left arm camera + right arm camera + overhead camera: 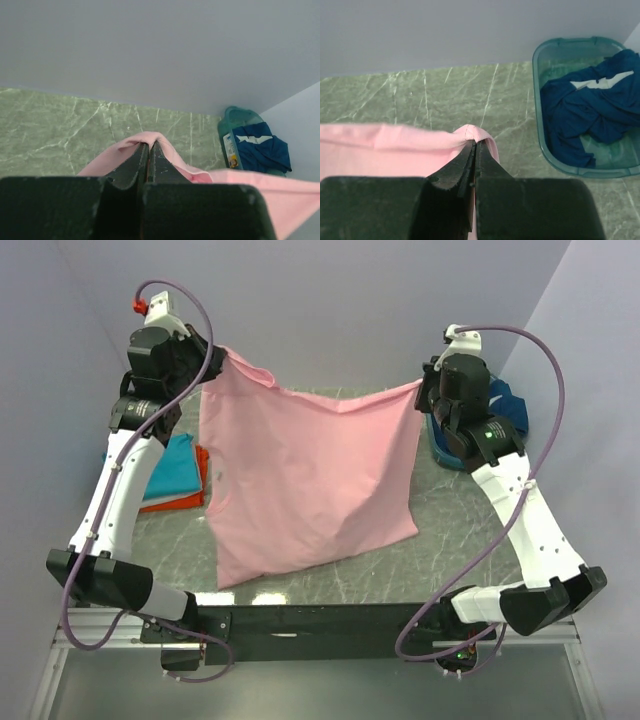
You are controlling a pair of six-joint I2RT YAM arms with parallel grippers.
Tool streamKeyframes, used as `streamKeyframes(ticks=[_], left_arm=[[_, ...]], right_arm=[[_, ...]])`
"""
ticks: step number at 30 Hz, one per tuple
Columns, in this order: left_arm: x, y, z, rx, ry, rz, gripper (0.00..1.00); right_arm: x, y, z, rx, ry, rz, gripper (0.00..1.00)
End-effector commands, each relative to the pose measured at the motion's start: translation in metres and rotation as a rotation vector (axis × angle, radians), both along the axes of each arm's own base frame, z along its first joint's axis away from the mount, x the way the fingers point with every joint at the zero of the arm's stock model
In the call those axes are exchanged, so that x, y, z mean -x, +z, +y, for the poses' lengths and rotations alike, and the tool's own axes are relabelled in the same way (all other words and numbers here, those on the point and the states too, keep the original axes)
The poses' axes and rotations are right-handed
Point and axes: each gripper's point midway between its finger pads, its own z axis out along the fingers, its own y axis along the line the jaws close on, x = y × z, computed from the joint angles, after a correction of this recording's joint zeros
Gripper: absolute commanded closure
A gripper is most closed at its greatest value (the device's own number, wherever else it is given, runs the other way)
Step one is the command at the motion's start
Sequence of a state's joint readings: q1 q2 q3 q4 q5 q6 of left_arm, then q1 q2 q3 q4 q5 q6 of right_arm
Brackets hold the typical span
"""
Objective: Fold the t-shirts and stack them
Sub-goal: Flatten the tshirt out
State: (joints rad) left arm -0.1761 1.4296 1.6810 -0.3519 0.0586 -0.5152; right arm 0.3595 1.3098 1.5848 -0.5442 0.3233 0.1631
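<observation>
The light pink t-shirt (305,480) hangs stretched between both grippers, its lower part resting on the table. My left gripper (222,358) is shut on its top left corner, seen in the left wrist view (149,143) with pink cloth (165,150) wrapped over the tips. My right gripper (425,388) is shut on the top right corner, seen in the right wrist view (475,142). A folded teal t-shirt (175,465) lies on an orange t-shirt (190,498) at the left. The dark blue t-shirt (585,120) with white trim lies crumpled in the basin.
The rigid teal plastic basin (545,145) stands at the far right by the wall, also in the top view (445,455) and the left wrist view (227,125). Grey walls close in the back and sides. The table (460,530) is green marble.
</observation>
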Motion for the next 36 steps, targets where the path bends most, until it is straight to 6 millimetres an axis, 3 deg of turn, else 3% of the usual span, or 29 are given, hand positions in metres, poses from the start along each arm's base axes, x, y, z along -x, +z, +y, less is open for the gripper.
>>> streamKeyframes(ticks=[1, 5, 6, 10, 12, 13, 15, 16, 22, 26, 27, 28, 30, 32, 33, 34, 35, 36], left_arm=[[0.043, 0.108, 0.004, 0.061, -0.021, -0.279, 1.0], [0.064, 0.128, 0.006, 0.083, -0.028, -0.364, 0.99], [0.064, 0.12, 0.006, 0.09, -0.029, -0.354, 0.99], [0.106, 0.147, 0.01, 0.114, -0.048, -0.469, 1.0], [0.117, 0.149, 0.016, 0.123, -0.028, -0.487, 1.0], [0.134, 0.158, 0.019, 0.132, -0.024, -0.524, 0.99], [0.146, 0.159, 0.022, 0.156, -0.024, -0.545, 0.99], [0.162, 0.166, 0.024, 0.167, -0.029, -0.575, 0.99], [0.217, 0.183, 0.029, 0.133, -0.055, -0.61, 0.99], [0.239, 0.203, 0.038, 0.123, -0.027, -0.673, 0.99], [0.251, 0.22, 0.04, 0.118, -0.027, -0.706, 0.99], [0.237, 0.22, 0.036, 0.102, -0.034, -0.678, 0.99], [0.229, 0.218, 0.032, 0.082, -0.05, -0.656, 0.99], [0.217, 0.204, 0.026, 0.106, -0.071, -0.615, 0.99], [0.199, 0.184, 0.022, 0.103, -0.075, -0.562, 0.99], [0.188, 0.169, 0.019, 0.109, -0.083, -0.516, 0.99], [0.167, 0.139, 0.011, 0.122, -0.104, -0.428, 0.99], [0.147, 0.119, 0.005, 0.121, -0.112, -0.377, 0.99]], right_arm=[[0.017, 0.081, -0.017, -0.039, -0.038, -0.218, 1.0], [0.035, 0.102, -0.021, -0.082, -0.03, -0.289, 1.0], [0.038, 0.108, -0.02, -0.099, -0.02, -0.319, 1.0], [0.066, 0.125, -0.024, -0.132, 0.019, -0.408, 1.0], [0.077, 0.134, -0.028, -0.155, 0.019, -0.462, 1.0], [0.08, 0.127, -0.027, -0.155, 0.026, -0.461, 1.0], [0.1, 0.141, -0.031, -0.187, 0.043, -0.522, 1.0], [0.105, 0.141, -0.027, -0.19, 0.077, -0.531, 1.0], [0.158, 0.168, -0.033, -0.255, 0.146, -0.64, 1.0], [0.185, 0.189, -0.04, -0.285, 0.162, -0.693, 1.0], [0.186, 0.187, -0.038, -0.279, 0.171, -0.663, 1.0], [0.192, 0.2, -0.041, -0.292, 0.164, -0.672, 1.0], [0.191, 0.192, -0.045, -0.281, 0.139, -0.63, 1.0], [0.178, 0.166, -0.048, -0.294, 0.09, -0.567, 1.0], [0.162, 0.137, -0.051, -0.283, 0.035, -0.499, 1.0], [0.153, 0.121, -0.05, -0.273, 0.02, -0.462, 1.0], [0.144, 0.103, -0.049, -0.257, 0.004, -0.417, 1.0], [0.13, 0.071, -0.045, -0.229, -0.006, -0.343, 1.0]])
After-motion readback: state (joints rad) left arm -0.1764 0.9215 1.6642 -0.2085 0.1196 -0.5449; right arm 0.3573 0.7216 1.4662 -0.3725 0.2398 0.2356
